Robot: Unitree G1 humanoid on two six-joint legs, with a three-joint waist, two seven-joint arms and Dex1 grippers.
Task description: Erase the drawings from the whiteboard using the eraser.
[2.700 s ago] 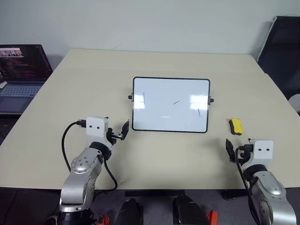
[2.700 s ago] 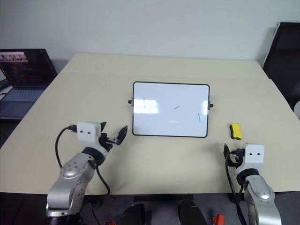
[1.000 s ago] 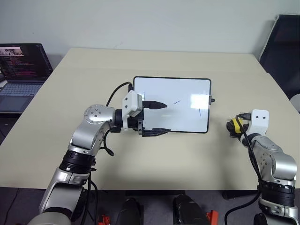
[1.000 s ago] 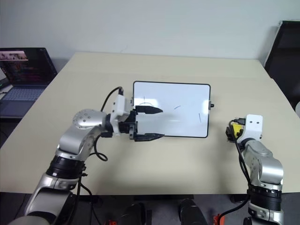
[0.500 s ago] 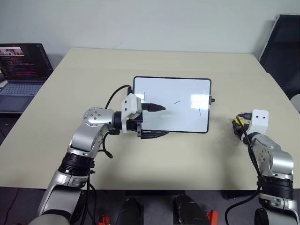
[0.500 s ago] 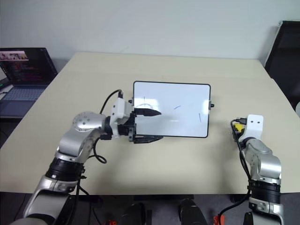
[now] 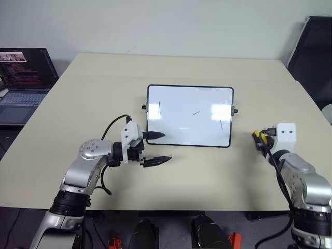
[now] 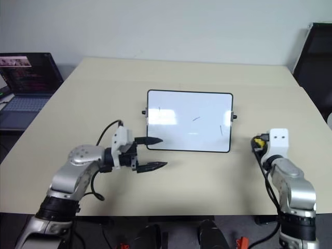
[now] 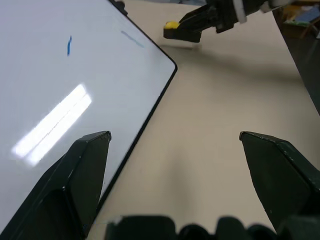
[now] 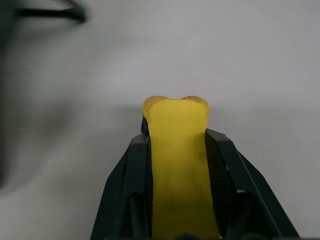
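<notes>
On the beige tabletop [image 7: 207, 171], right of the whiteboard [image 7: 189, 115], the right pincer [image 10: 177, 150] pinches the eraser [image 10: 177, 165] for wiping; the left pincer [image 7: 158, 148] is spread by its corner.

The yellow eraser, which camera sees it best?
The right wrist view: the small yellow oblong eraser sits large, pinched between the right tool's black fingers. Head views show a yellow speck beside the white wrist. The left wrist view shows its yellow tip far off.

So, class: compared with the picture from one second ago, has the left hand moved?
Yes. The left hand has drawn back off the whiteboard toward its near-left corner, fingers open.
</notes>
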